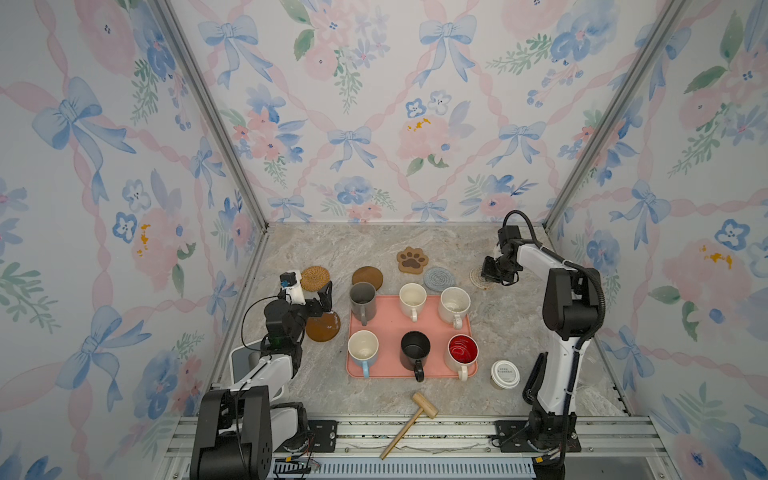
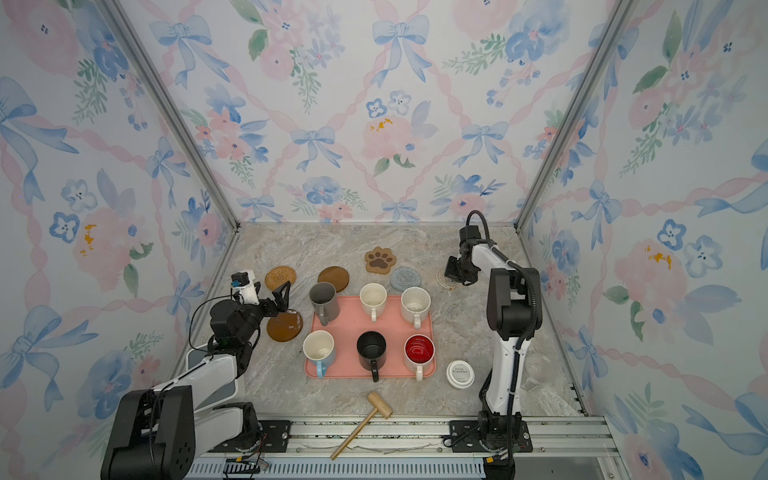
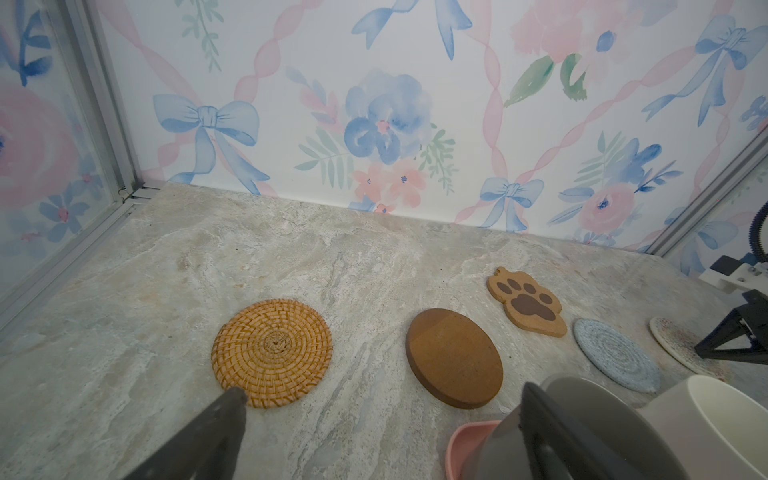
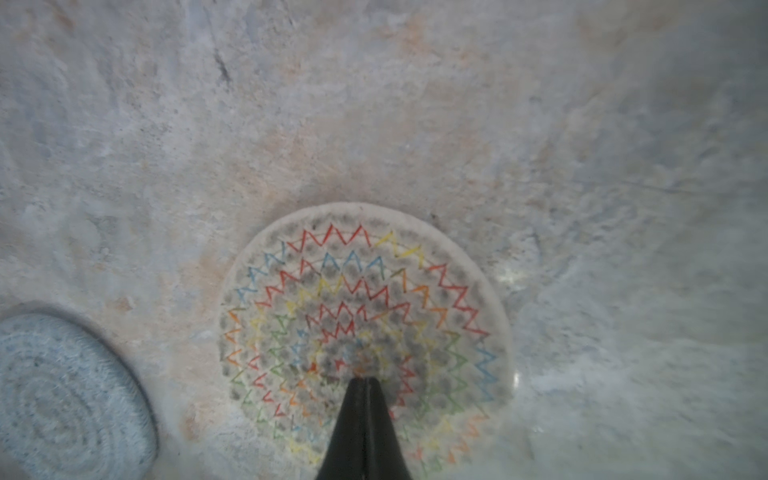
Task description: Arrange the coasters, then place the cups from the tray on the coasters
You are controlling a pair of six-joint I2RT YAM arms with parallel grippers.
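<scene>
— Where is the right end effector (image 4: 365, 380)?
— Closed, tips together on the cream woven round coaster with coloured zigzags (image 4: 361, 286), beside the grey-blue woven round coaster (image 4: 62, 395) on the desk (image 1: 324, 245)
— And the left end effector (image 3: 380, 392)?
— Wide open near the tan round rattan coaster (image 3: 272, 353); the black handled mug (image 1: 414, 351) and five others stand on the flat pink tray (image 1: 390, 320)

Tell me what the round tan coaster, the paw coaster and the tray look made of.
Tan coaster: woven rattan or similar cane, matte; a spiral basket weave shows. Paw coaster: probably wood or cork board, matte, with a thick flat edge and darker pads. Tray: likely plastic or silicone; smooth, even pink, moulded low rim.
</scene>
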